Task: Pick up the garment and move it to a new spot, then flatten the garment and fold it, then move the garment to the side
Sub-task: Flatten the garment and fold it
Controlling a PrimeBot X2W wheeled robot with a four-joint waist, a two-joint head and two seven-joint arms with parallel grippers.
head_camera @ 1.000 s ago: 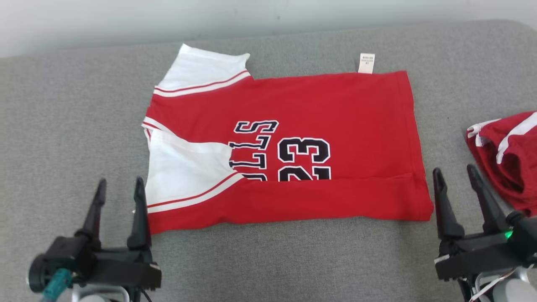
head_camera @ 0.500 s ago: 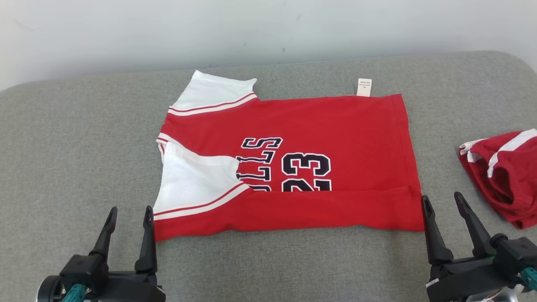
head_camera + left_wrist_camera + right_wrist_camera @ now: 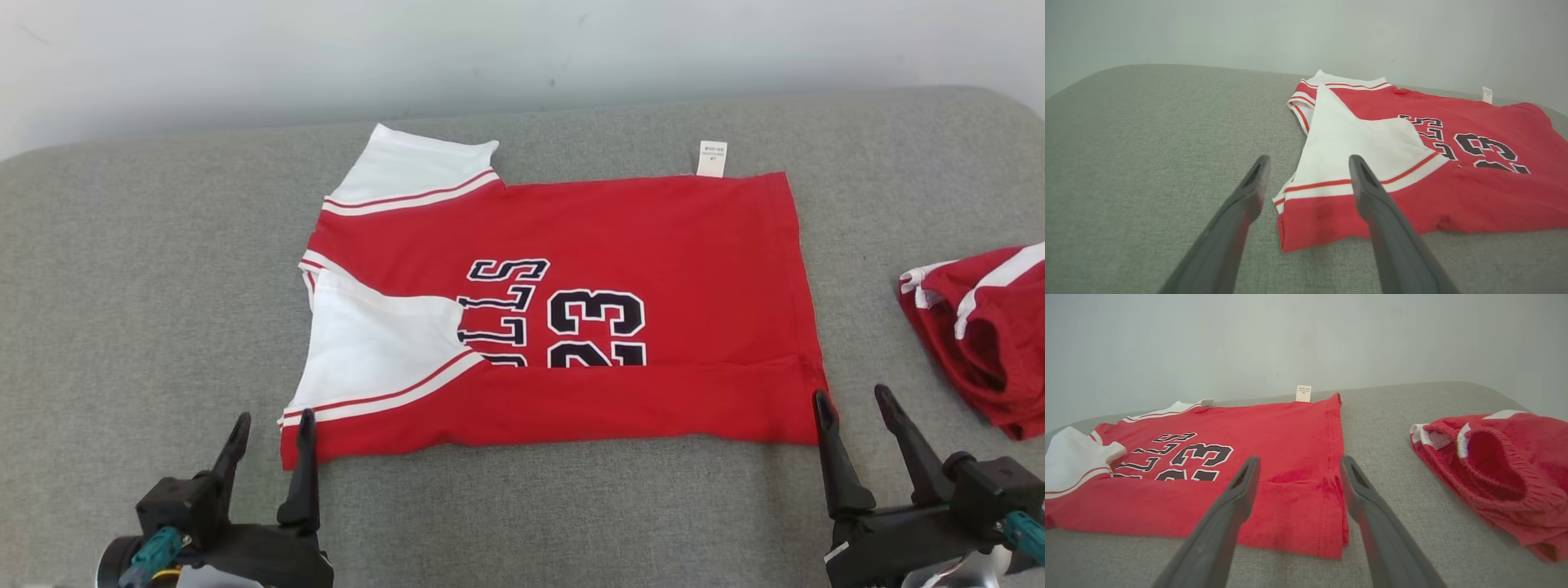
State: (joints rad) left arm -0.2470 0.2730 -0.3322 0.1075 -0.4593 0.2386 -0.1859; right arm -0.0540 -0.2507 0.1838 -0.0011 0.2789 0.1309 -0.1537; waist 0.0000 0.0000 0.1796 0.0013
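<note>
Pincers first. Left pincer (image 3: 274, 415) sits at 7 o'clock of the head view, spread as wide as it goes and holding nothing. Its inner finger is over the jersey's (image 3: 653, 237) near-left corner, its outer finger over bare grey cushion (image 3: 122, 286). We cannot tell whether the fingertip touches cloth. Right pincer (image 3: 851, 394) is at 5 o'clock, equally wide and empty, straddling the hem at the near-right corner.

Change over the last second: the head camera has tipped up and shifted the whole picture, so we discount that. Measured against the jersey, the left pincer has slid inward onto the corner; before, it stood just outside the sleeve edge. The right pincer has drawn back along the hem to its corner. The spread is unchanged on both.

Jersey lies flat at the centre of the cushion, collar end toward 9 o'clock, hem toward 3. Its near long edge is already turned up over the lower numerals, and the white sleeve (image 3: 375, 343) is folded in. Label (image 3: 712, 158) pokes out at 1 o'clock. Red shorts (image 3: 980, 327) lie well apart at 3 o'clock.

Our reading: the first fold is done and both pincers are lining up on the near corners for the next. The move to the side is not yet begun.
</note>
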